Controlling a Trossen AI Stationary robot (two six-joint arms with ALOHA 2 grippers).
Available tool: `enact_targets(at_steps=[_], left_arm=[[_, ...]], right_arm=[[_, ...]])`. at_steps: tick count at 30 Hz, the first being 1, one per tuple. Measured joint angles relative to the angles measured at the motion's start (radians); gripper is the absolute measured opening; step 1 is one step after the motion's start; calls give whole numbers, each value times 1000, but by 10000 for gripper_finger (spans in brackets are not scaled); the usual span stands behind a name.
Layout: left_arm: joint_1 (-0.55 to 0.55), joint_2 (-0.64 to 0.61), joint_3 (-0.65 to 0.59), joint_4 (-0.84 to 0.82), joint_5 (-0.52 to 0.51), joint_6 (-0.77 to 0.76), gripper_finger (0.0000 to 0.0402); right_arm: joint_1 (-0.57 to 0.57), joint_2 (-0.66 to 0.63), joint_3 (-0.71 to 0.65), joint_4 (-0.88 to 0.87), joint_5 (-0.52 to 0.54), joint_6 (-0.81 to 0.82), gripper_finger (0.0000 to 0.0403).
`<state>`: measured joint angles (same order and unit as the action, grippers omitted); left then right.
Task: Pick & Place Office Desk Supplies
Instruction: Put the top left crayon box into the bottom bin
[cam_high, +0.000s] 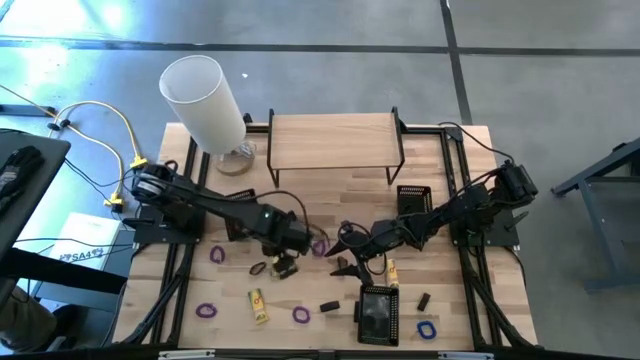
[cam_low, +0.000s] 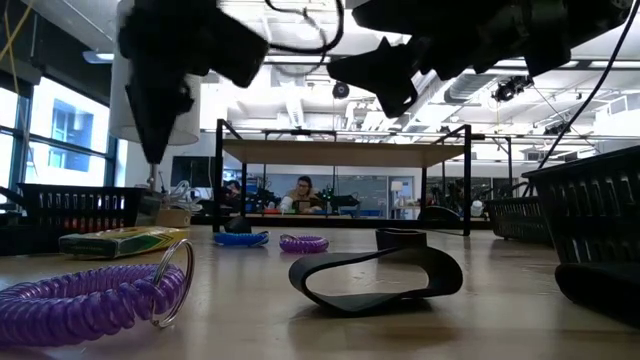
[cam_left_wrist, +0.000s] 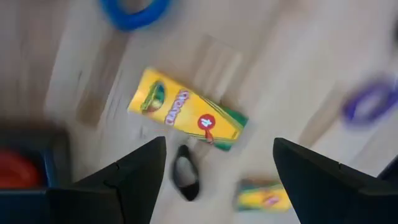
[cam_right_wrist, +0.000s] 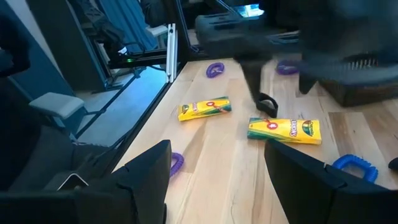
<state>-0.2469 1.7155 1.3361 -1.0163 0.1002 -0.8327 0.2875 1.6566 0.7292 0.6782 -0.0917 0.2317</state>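
Both arms hover over the middle of the table, fingers spread and empty.

The left gripper (cam_high: 285, 262) hangs open above a dark band loop (cam_high: 259, 269); the right gripper (cam_high: 347, 258) is open just beside a yellow crayon box (cam_high: 392, 271). Another crayon box (cam_high: 259, 305), purple loops (cam_high: 206, 311) and a blue loop (cam_high: 427, 329) lie scattered toward the near table edge (cam_high: 500, 300), with bare wood between them. A black mesh tray (cam_high: 377, 312) sits near that edge.

Both arms are matte black, jointed, with thin black cables and broad, wedge-shaped dark fingers (cam_left_wrist: 134, 177).
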Motion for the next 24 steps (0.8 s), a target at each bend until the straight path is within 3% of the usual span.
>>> enact_targets(at_steps=[2,8,17,24], left_arm=[[15,-1,0,-14,-29,-137,287],[-7,2,0,-21,-96,-318,287],[-71,2,-4,-17,-103,-385,287],[-120,2,-17,-19,-196,-588,287]], right_arm=[[2,0,0,-5,0,0,246],[3,0,0,-13,-30,0,246],[22,0,0,-20,-83,-26,246],[39,0,0,-17,-66,-26,246]])
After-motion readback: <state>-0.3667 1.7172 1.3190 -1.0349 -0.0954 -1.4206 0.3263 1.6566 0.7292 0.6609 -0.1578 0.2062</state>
